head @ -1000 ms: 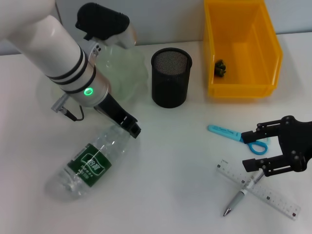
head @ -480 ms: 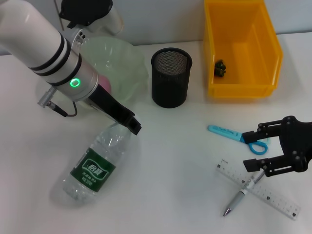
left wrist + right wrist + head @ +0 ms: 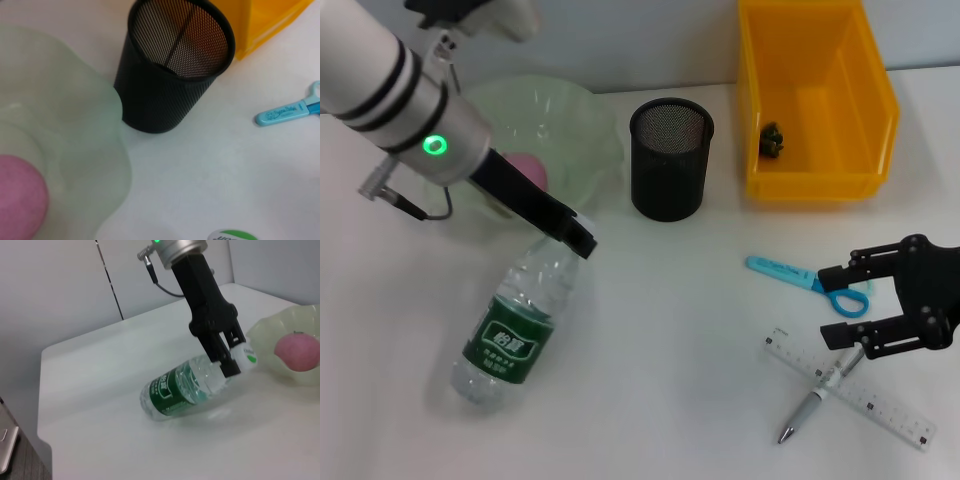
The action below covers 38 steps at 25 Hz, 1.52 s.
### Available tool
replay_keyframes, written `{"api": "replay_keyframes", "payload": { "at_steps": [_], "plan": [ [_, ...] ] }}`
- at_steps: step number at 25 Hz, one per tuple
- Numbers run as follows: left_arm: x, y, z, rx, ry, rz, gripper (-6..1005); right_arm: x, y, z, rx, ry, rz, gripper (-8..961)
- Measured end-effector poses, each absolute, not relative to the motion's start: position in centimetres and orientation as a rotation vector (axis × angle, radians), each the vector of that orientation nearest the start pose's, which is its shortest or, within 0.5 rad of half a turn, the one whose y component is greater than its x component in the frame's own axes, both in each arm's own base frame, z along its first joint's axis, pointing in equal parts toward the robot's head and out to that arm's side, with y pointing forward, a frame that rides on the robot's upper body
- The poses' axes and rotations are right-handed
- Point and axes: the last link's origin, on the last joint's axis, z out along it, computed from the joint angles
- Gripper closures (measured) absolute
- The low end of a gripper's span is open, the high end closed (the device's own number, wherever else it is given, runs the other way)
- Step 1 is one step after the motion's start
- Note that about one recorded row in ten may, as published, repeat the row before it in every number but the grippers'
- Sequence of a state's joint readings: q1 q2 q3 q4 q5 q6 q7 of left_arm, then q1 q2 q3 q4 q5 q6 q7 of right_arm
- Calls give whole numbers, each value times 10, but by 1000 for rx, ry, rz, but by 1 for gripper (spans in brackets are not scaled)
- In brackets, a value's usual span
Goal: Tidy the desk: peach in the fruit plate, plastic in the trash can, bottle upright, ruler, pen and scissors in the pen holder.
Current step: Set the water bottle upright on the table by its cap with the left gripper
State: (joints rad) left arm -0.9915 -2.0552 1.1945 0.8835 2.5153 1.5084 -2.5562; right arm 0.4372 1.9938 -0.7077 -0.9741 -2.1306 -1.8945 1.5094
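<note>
Head view, nearest the robot: pen (image 3: 812,403) lies across ruler (image 3: 850,388) on the bench (image 3: 670,340); right gripper (image 3: 840,304) hovers just above them, fingers spread wide and holding nothing; scissors (image 3: 808,280) just beyond it.
Bottle: bottle (image 3: 516,322) lies tilted on the bench, base toward the robot, neck raised toward the fruit plate (image 3: 575,125); long axis runs near-to-far with a slant to the right.
Left gripper: left gripper (image 3: 578,238) has its fingers closed on the bottle's neck at the cap end; the left arm is plainly the nearer one for the bottle; standing it up looks to turn on swinging the neck up over the base.
Farther off: peach (image 3: 527,170) already in the fruit plate; pen holder (image 3: 670,158) beside it, empty as far as seen; trash can (image 3: 815,95) holds a small dark scrap (image 3: 772,139).
Right wrist view: shows the white cap (image 3: 244,354) pinched between the fingers (image 3: 220,352), with the base resting on the bench; the head view partly hides this grip.
Left wrist view: shows plate, peach, holder and scissors; own fingers out of sight.
</note>
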Motion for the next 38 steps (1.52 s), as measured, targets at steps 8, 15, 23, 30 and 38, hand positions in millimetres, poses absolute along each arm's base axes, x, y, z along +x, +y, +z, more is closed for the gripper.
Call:
{"api": "replay_keyframes", "payload": {
  "at_steps": [8,15,23,30,38],
  "plan": [
    [-129,408,-7,-2697,-1037,435,546,272,294,71,-2952,526,434,243],
    [-128,405,3,-2697,-1010,449,546,271,294,70,-2955,523,433,243],
    [-125,405,16,-2690,-1019,392,547,271,294,71,-2951,527,436,244],
    [-122,403,21,-2696,-1008,389,547,272,294,70,-2952,531,436,244],
    [-118,401,31,-2706,-999,368,546,272,294,70,-2950,533,437,244]
  ]
}}
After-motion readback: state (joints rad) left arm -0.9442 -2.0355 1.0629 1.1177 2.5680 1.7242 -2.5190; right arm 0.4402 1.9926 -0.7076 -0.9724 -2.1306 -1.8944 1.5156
